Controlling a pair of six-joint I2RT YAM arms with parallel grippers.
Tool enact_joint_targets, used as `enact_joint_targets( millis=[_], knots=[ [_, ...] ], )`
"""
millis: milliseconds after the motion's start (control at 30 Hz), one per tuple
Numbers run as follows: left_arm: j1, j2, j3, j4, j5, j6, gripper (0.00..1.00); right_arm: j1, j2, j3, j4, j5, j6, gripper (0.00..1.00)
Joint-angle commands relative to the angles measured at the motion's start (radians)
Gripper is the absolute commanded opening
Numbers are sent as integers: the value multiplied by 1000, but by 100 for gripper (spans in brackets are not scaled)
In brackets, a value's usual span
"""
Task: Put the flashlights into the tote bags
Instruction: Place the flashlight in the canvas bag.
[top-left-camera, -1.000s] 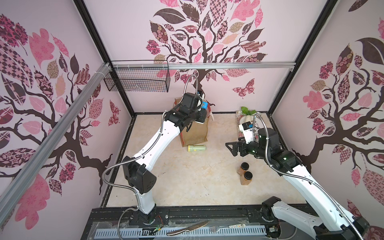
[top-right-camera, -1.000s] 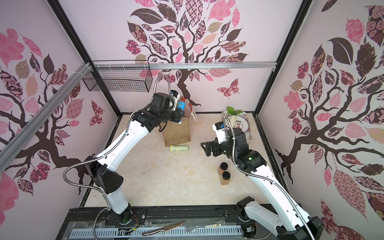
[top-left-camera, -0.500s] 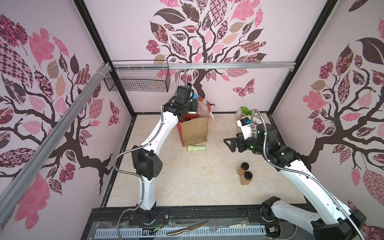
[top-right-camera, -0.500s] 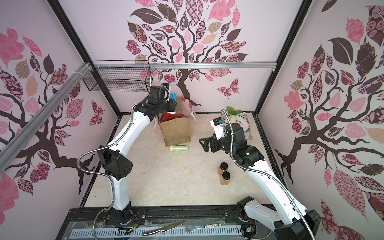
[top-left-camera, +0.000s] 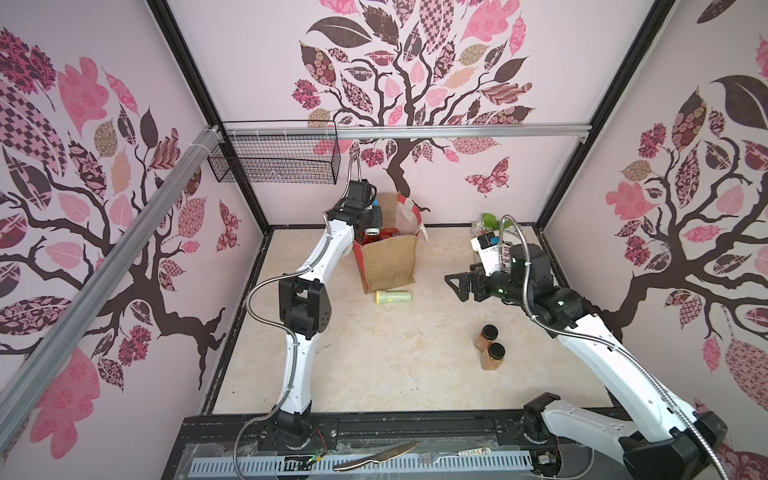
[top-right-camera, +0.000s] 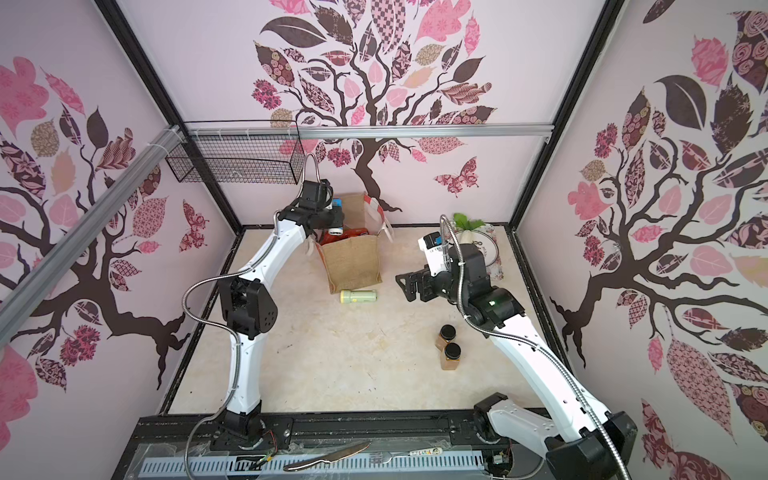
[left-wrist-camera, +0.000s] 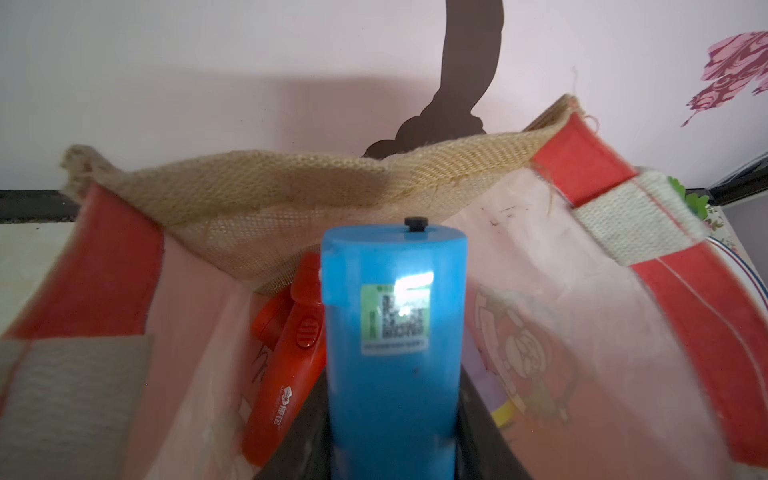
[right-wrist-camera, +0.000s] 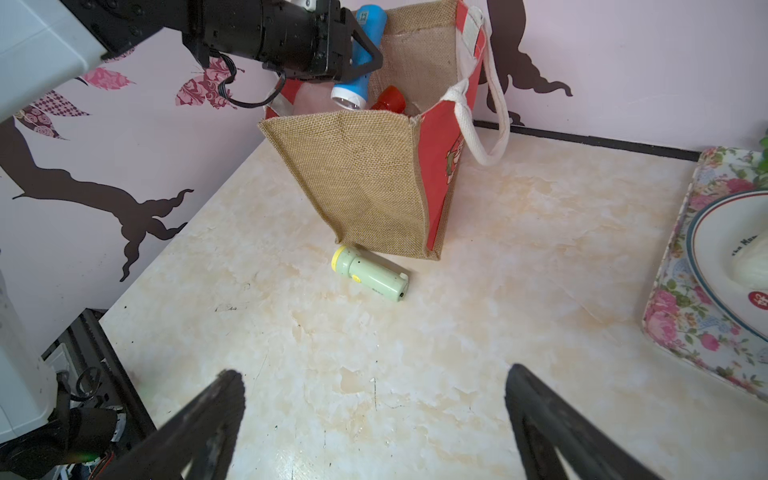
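- Left wrist view: the blue flashlight (left-wrist-camera: 390, 266) fills the middle. It is pinched between the jaws of the left gripper (left-wrist-camera: 392, 374), over the open bag (left-wrist-camera: 291, 183).
- In the right wrist view I see that flashlight tilted, lens down, at the bag's mouth, at the corner nearest the left arm.
- A red flashlight (left-wrist-camera: 286, 374) lies inside the bag, just beside the blue one. A lilac shape (left-wrist-camera: 484, 374) sits lower down, too blurred for me to identify.
- The bag's far burlap wall sags inward over the opening. A white handle (right-wrist-camera: 460, 109) hangs down the red side panel.
- A green flashlight (right-wrist-camera: 370, 276) lies on its side on the table (right-wrist-camera: 498, 291), just beside the bag's foot, yellow head toward the left arm.
- The right gripper (top-left-camera: 454, 286) hovers above the table, jaws spread wide and holding nothing, facing the bag.
- Two black-lidded jars (top-left-camera: 489, 337) stand together near the right arm, well apart from the bag.
- A floral tray (right-wrist-camera: 673, 316) bearing a plate (right-wrist-camera: 719, 237) sits at the far corner on the right arm's side.
- A wire basket (top-left-camera: 274, 162) hangs on the back rail. A knife (top-left-camera: 376, 454) and a fork (top-left-camera: 451, 454) lie on the front ledge.
- Markings:
  - The blue flashlight carries a green-edged sticker (left-wrist-camera: 395, 320) with a square code, partly lost in glare.
  - The red flashlight bears a white logo (left-wrist-camera: 284, 405) that I cannot read.
  - The plate's lettering is cut off and illegible.
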Motion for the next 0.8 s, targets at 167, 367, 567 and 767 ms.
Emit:
enact_joint_targets(
  millis=[167, 367, 567, 767],
  knots=[
    [-1, 27, 11, 36, -4, 11, 2, 1, 30, 62, 14, -23, 1, 100],
    [0, 39, 17, 39, -4, 8, 8, 2, 34, 71, 8, -20, 2, 100],
    [0, 19, -13, 47, -13, 8, 21, 1, 31, 73, 8, -20, 3, 100],
    [0, -5, -29, 54, -17, 15, 40, 1, 26, 71, 9, -18, 3, 100]
  ],
)
